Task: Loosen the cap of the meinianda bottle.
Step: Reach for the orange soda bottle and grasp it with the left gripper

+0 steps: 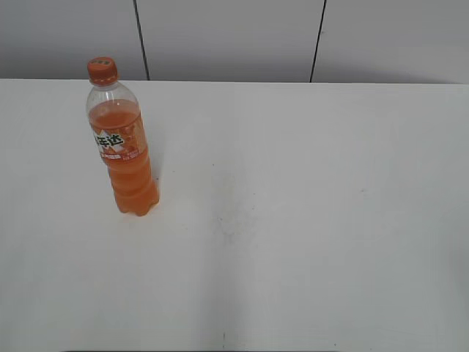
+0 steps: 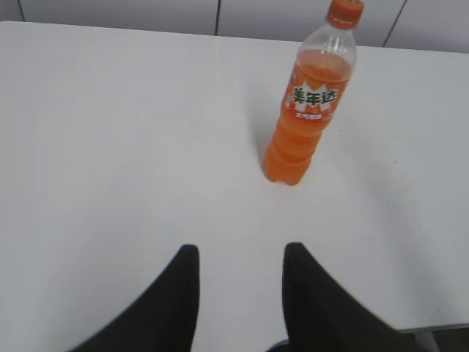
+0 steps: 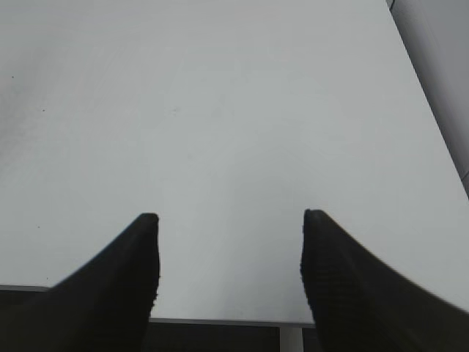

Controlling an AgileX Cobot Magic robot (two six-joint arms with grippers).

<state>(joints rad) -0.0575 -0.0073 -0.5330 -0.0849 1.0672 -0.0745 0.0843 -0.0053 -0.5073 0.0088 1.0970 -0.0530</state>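
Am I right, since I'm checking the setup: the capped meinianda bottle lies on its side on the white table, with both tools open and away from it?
Not quite: the meinianda bottle stands upright, as the exterior view shows. The rest holds: its cap is on, and the left tool and right tool are open, away from it.

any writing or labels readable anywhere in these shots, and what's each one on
"美年达": white-and-green characters on the orange label of the meinianda bottle; in the exterior view only part of them faces the camera.
Small white print just below those characters on the same label: too small and blurred to read.
The cap: no legible marking.
The table: no text.
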